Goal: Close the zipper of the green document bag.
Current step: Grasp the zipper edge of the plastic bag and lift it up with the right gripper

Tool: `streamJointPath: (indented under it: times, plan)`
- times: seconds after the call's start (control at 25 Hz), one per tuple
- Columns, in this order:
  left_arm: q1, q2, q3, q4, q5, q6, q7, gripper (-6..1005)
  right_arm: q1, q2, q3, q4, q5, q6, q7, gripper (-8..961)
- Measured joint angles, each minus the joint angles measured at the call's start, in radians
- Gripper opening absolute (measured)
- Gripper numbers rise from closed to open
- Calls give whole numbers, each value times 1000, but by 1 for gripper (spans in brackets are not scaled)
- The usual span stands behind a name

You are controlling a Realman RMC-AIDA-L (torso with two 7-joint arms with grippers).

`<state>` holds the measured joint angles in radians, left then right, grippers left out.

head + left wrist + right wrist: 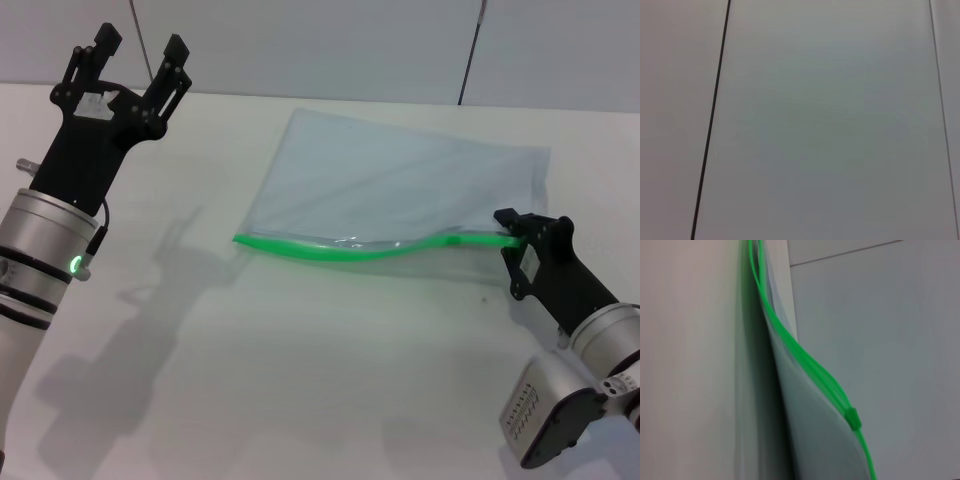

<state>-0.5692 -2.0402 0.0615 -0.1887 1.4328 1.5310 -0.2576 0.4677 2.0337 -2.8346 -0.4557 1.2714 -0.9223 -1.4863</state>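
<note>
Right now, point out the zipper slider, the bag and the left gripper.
Zipper slider (854, 418), right wrist view, on the tab's body.
Bag (400, 180), head view, middle of the clear panel.
Left gripper (137, 52), head view, between its fingertips.

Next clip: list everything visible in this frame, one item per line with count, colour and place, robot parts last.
green document bag: one, translucent pale blue-grey, lying on the table ahead of the robot, right of centre, its zipper edge held up at the right end.
zipper: one, bright green, along the bag's near long edge, bowed in a wave; its small slider shows in the right wrist view.
table: one, white, under everything.
wall panels: pale grey with dark seams, behind the table.
left gripper: one, black, raised over the table's far left, jaws open, holding nothing, away from the bag.
right gripper: one, black, low at the zipper's right end, jaws shut on the green strip.
</note>
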Motion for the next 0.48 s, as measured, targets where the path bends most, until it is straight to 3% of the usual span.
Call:
streamJointPath:
  times: [0.32, 0.48]
  plan:
    - [-12, 0, 1, 3, 42, -34, 7, 817, 7, 0, 2, 0, 6, -22, -1, 46]
    - [-38, 1, 1, 3, 152, -76, 97, 816, 11, 0, 4, -1, 10, -32, -1, 46]
